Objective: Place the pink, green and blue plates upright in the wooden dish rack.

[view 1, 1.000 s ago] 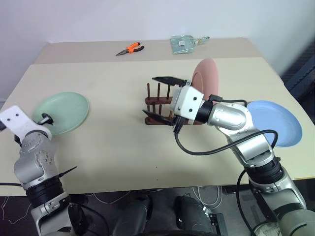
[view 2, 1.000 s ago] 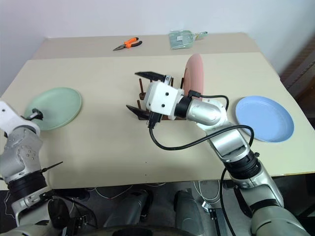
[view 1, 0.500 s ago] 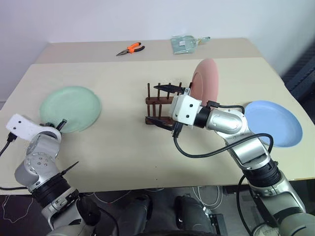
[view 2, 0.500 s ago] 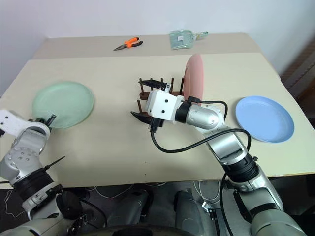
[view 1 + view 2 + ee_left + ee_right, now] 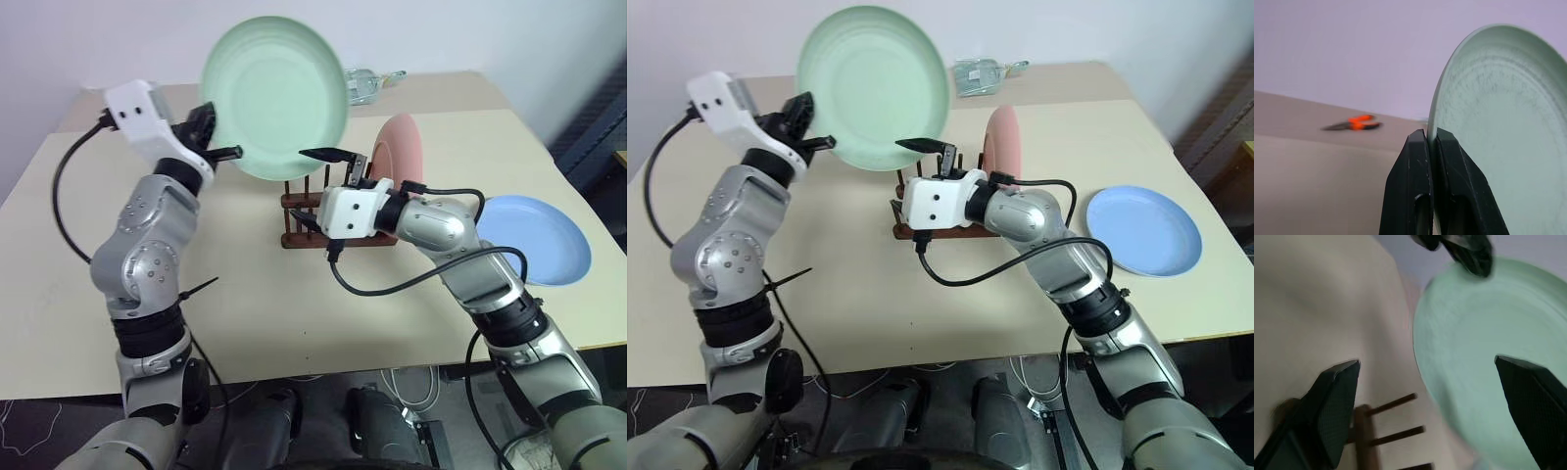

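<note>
Left pincer (image 5: 217, 143) raised, holding green plate (image 5: 276, 96) upright.

Head cameras overlook the table (image 5: 245, 284); wrist cameras sit close.

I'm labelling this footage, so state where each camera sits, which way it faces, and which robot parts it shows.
Head eyes: look forward and down over the table; both arms, pink plate in wooden dish rack, blue plate.
Left wrist: along the left gripper, shut on the green plate; pliers beyond.
Right wrist: along the open right gripper.
Shared by all: green plate.
</note>
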